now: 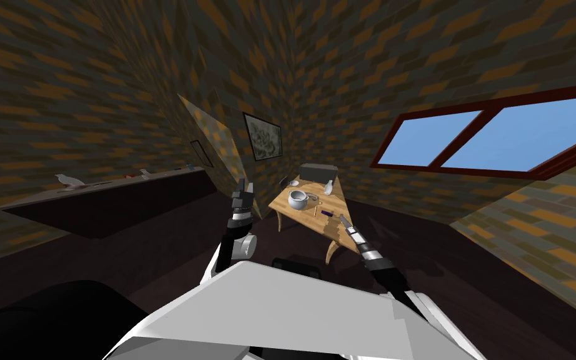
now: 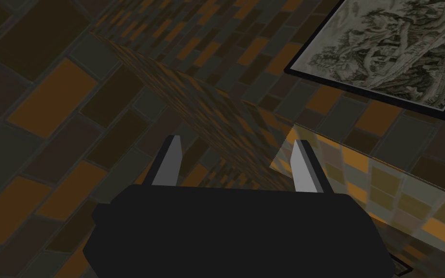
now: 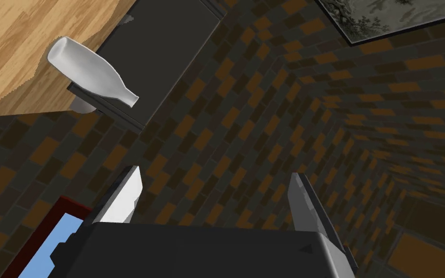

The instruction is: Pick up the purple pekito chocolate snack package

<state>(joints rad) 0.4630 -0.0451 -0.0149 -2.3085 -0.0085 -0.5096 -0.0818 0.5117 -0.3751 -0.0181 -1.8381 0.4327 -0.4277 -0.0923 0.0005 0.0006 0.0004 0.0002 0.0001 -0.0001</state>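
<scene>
Lying close to the near edge of the light wooden table, the small flat purple snack package sits just beside the right gripper, whose fingers are spread and empty, while the left gripper, likewise spread, hangs off the table's left side.

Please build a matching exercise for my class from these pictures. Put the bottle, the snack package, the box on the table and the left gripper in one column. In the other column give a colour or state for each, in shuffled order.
Column one:
1. bottle
2. snack package
3. box
4. left gripper

Column two:
A. purple
B. open, holding nothing
C. white
D. dark grey

Pairs: 1-C; 2-A; 3-D; 4-B
</scene>
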